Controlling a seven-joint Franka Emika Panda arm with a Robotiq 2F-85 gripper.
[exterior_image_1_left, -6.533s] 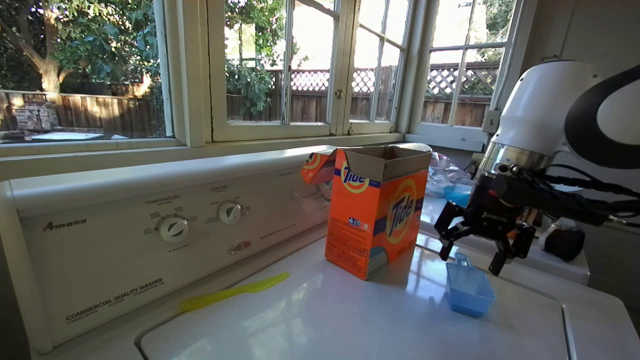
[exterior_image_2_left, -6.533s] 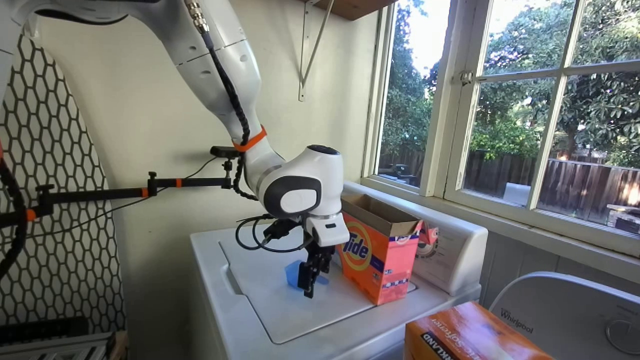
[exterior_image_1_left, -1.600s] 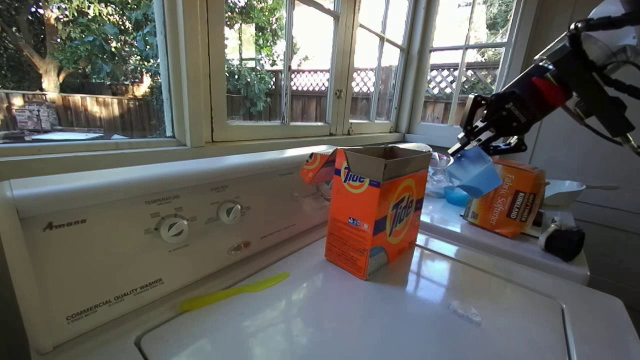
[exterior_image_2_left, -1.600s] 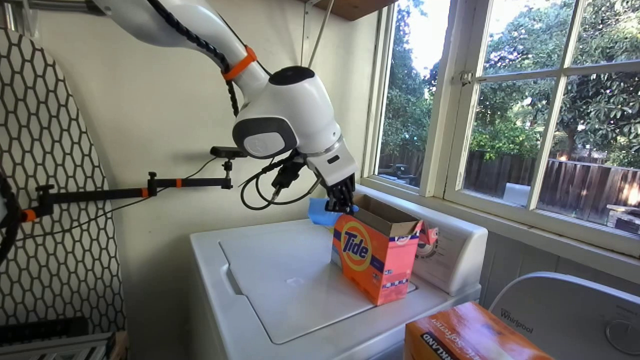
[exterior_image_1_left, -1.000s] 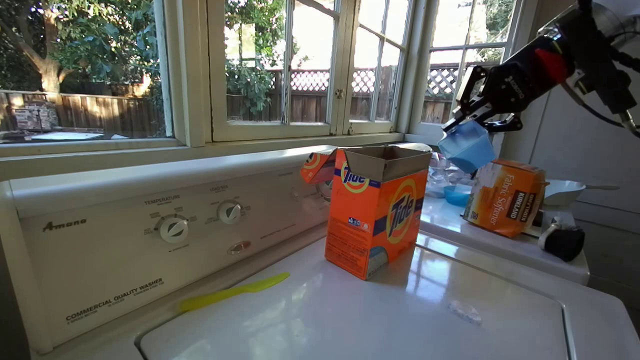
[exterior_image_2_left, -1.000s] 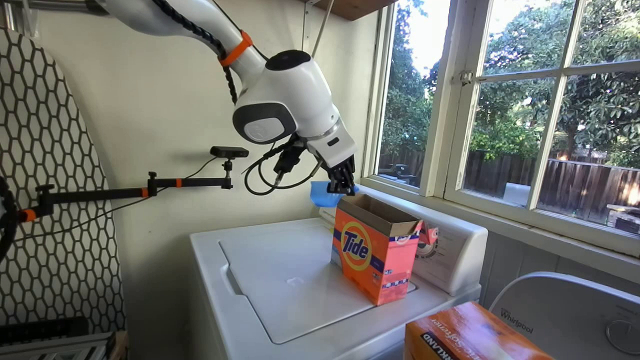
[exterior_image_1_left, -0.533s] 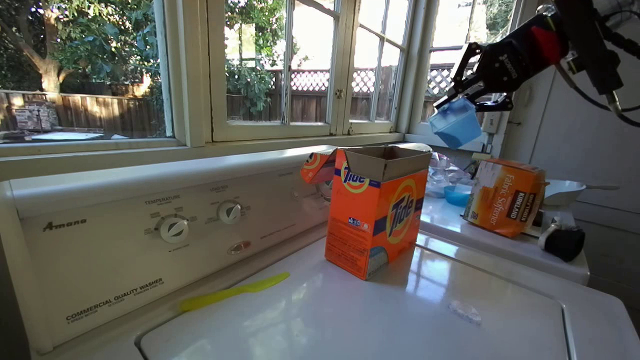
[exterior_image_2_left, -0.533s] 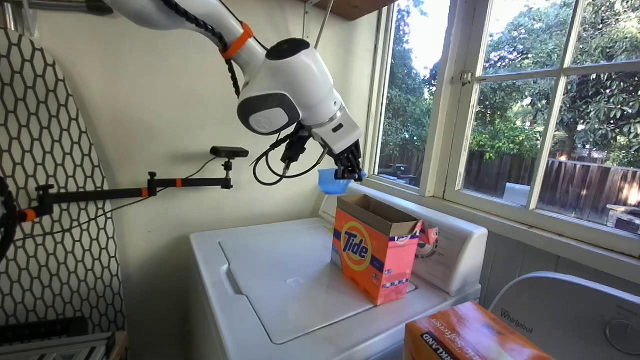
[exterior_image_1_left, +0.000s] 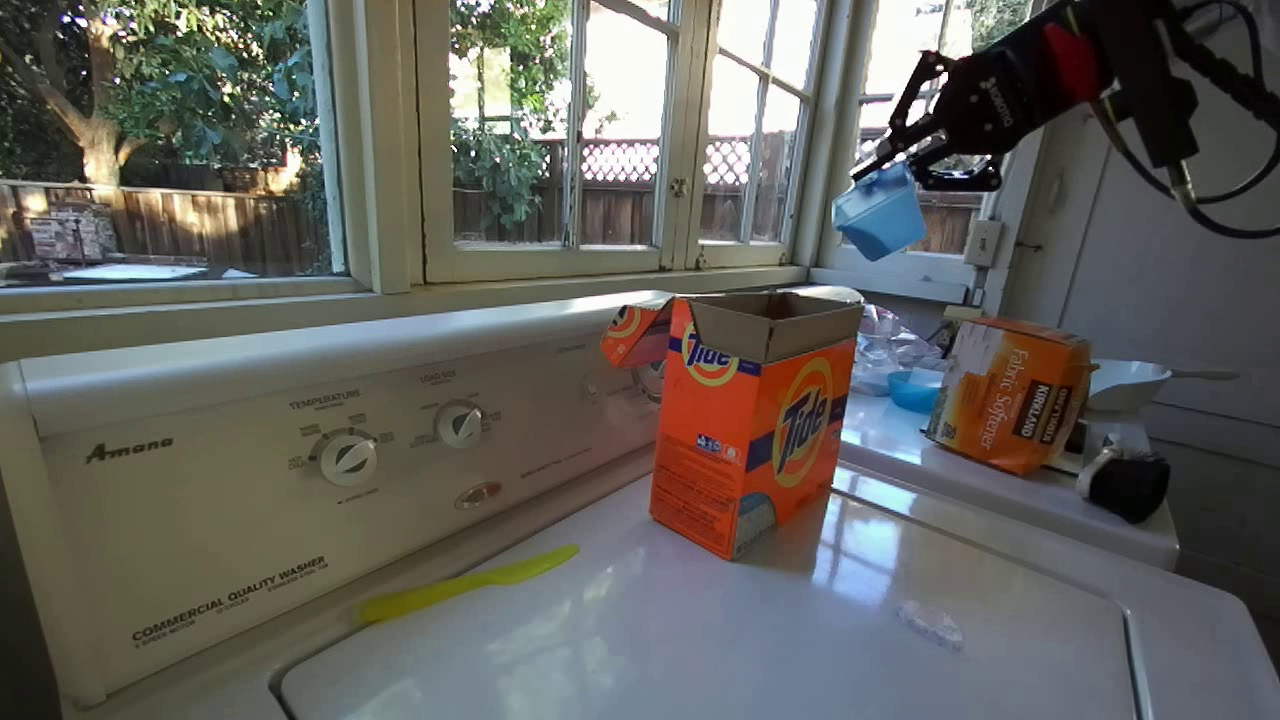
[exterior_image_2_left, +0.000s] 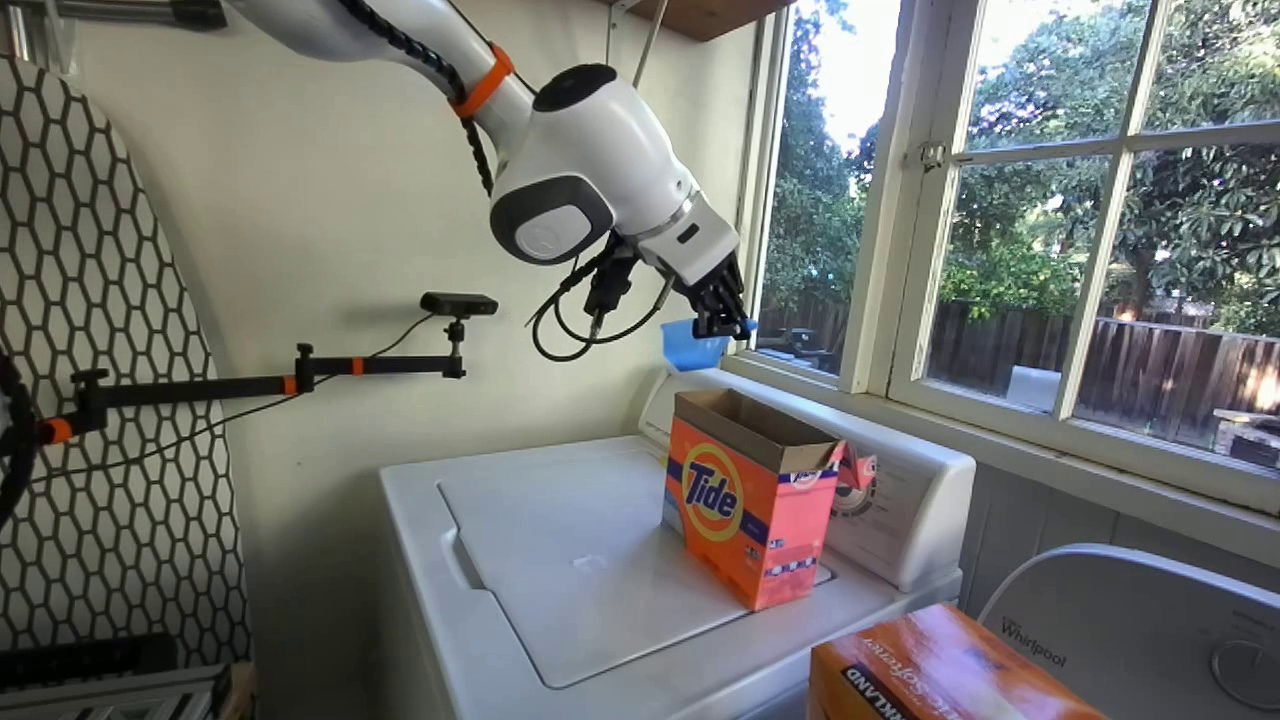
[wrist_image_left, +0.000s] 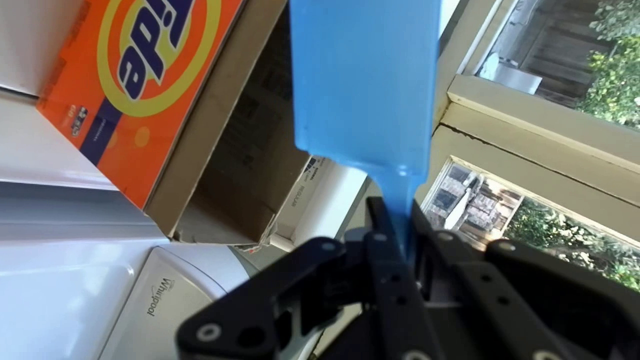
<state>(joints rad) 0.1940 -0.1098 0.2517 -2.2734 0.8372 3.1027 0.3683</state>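
A translucent blue scoop (exterior_image_1_left: 880, 215) hangs in the air, its narrow handle pinched by my gripper (wrist_image_left: 396, 210). In the wrist view the scoop's body (wrist_image_left: 365, 85) stretches beyond the fingertips; its contents cannot be made out. An orange Tide box (exterior_image_1_left: 750, 430) stands upright on the washer with its top open and a flap folded out. The scoop is higher than that open top and apart from it, up and right of the box in an exterior view. In the wrist view the box (wrist_image_left: 145, 115) lies left of the scoop, its dark inside partly visible.
A white powdery patch (exterior_image_1_left: 930, 625) lies on the washer lid (exterior_image_2_left: 560, 600). A yellow utensil (exterior_image_1_left: 470, 585) rests by the control panel (exterior_image_1_left: 400, 470). On the neighbouring machine stand a fabric softener box (exterior_image_1_left: 1010, 395) and a blue bowl (exterior_image_1_left: 915, 390). Windows (exterior_image_2_left: 1050, 220) rise behind the washer.
Earlier the gripper stood open over the scoop on the lid; since then it has shut on the handle and lifted it. Over the last second both have risen and moved towards the windows.
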